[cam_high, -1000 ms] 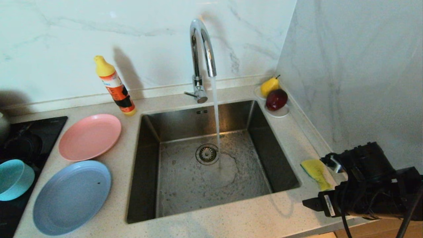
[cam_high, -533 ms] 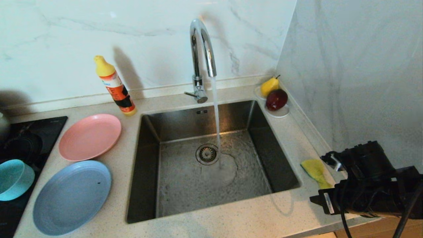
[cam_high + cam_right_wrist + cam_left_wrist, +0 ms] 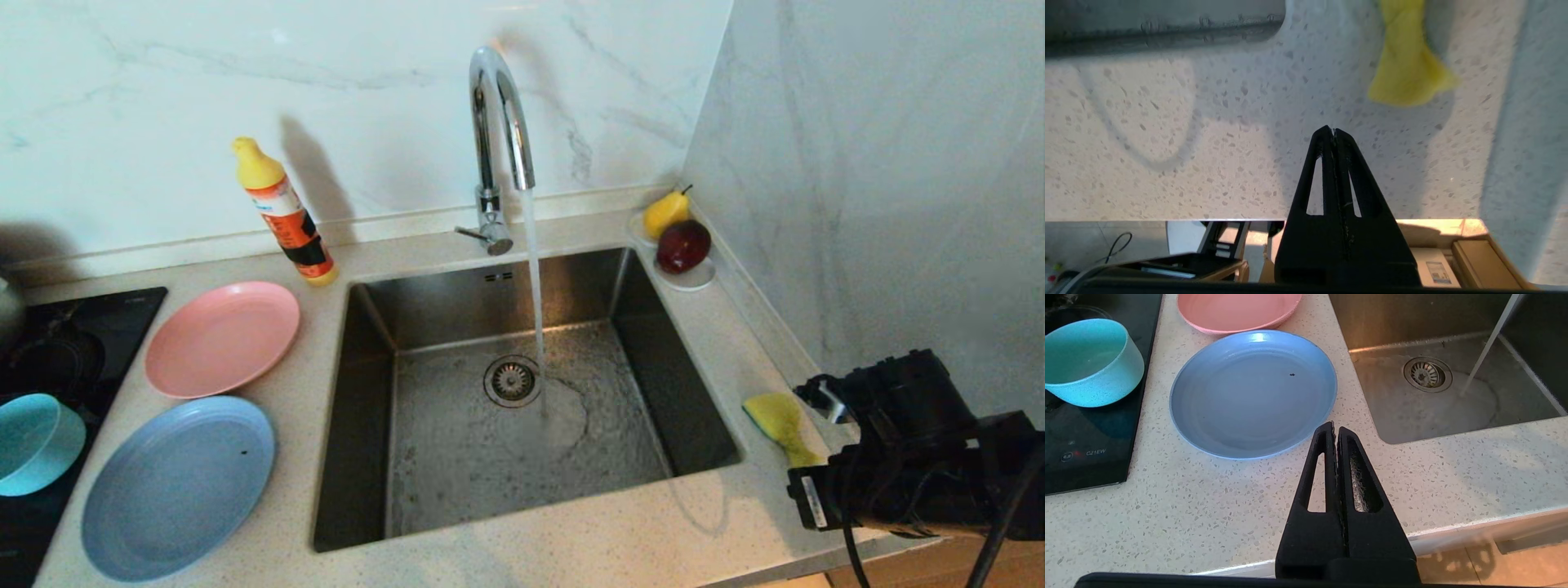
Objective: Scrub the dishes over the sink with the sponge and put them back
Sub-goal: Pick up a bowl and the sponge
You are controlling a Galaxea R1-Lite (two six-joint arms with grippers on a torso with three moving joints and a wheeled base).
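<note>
Beside sink (image 3: 653, 343): sponge (image 3: 781, 426) on table (image 3: 571, 547), near right claw (image 3: 1333, 130), pressed together, empty.
Left claw (image 3: 1335, 428): pressed together.

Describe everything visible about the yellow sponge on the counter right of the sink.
The small soft yellow sponge has a green scouring face showing as a thin dark-green edge on the side toward the sink. It looks crumpled or pinched rather than flat, narrow at its middle and flaring out again toward the robot's end. It lies on the speckled stone counter between the steel sink and the marble side wall. The shut right gripper points at bare counter beside it, not touching it.
</note>
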